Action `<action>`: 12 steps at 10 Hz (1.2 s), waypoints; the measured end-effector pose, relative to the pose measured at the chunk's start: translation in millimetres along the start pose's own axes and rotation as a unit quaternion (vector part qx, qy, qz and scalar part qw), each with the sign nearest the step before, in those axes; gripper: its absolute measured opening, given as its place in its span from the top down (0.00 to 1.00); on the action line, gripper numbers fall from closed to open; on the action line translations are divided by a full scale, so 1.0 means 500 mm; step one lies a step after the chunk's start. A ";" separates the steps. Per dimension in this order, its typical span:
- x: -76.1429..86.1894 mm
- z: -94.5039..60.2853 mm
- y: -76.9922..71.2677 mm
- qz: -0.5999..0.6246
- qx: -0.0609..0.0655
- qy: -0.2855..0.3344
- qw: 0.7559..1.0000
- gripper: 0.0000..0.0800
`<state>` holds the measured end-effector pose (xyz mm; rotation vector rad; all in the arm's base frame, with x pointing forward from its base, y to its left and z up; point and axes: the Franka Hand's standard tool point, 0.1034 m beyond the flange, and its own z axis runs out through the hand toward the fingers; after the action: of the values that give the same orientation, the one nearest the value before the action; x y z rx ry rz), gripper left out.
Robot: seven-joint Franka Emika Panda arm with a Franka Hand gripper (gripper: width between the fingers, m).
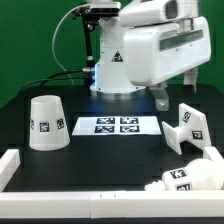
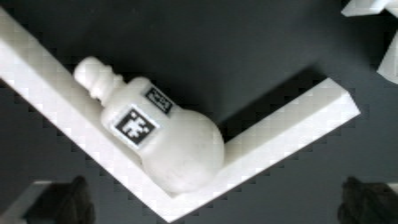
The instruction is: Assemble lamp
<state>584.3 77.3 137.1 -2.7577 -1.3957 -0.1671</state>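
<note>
The white bulb [image 2: 178, 145] lies on its side in the corner of a white wall, threaded end [image 2: 98, 75] away from the corner, with a square tag on its body. It also shows at the exterior view's lower right [image 1: 188, 178]. The angular base block [image 1: 188, 128] stands just behind it. The cone shade [image 1: 46, 123] stands at the exterior view's left. My gripper [image 1: 175, 92] hangs high above the bulb's corner, open and empty. In the wrist view its dark fingertips [image 2: 63, 195] flank the gripper's centre [image 2: 214, 205].
The marker board [image 1: 117, 125] lies in the middle of the black table. A low white wall [image 1: 20, 165] runs along the table's front and sides and forms the corner [image 2: 294, 115] that holds the bulb. The arm's base [image 1: 110, 70] stands at the back.
</note>
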 end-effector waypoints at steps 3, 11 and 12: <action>-0.007 0.001 0.005 0.005 0.001 0.000 1.000 0.12; 0.068 0.068 0.076 -0.120 -0.015 0.011 0.993 0.12; 0.067 0.070 0.076 -0.120 -0.014 0.011 0.993 0.12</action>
<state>637.5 84.9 106.6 -2.5922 -1.7281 -0.2262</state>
